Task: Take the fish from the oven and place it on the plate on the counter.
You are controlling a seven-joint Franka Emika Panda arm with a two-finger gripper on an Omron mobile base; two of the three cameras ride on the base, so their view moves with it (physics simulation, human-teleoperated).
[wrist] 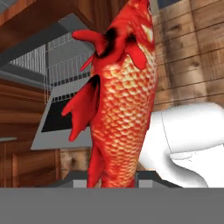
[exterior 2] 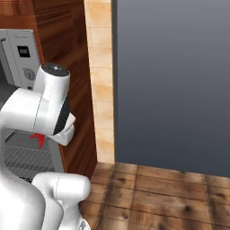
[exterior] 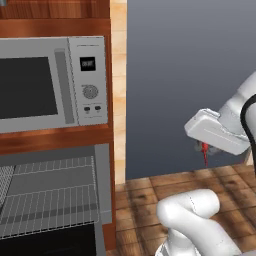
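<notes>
Oven (exterior: 50, 200) stands open at the far left of the left base view, its wire rack (exterior: 47, 192) bare, under the silver microwave (exterior: 52, 82). Right of it the gripper (exterior: 204, 149) hangs out over the wooden floor (exterior: 150, 200), well clear of the oven, with the fish (exterior: 204, 152) dangling below it as a thin red sliver. In the hand view the fish (wrist: 120, 100) rises long between the finger tips, fins spread to the left; the tips themselves are mostly hidden, but it looks pinched near one end, the jaws clamped on it. I judge it light, fairly stiff and probably slick-scaled, so a hold nearer mid-body would swing less than this end grip. Plate and counter are not yet reached.
</notes>
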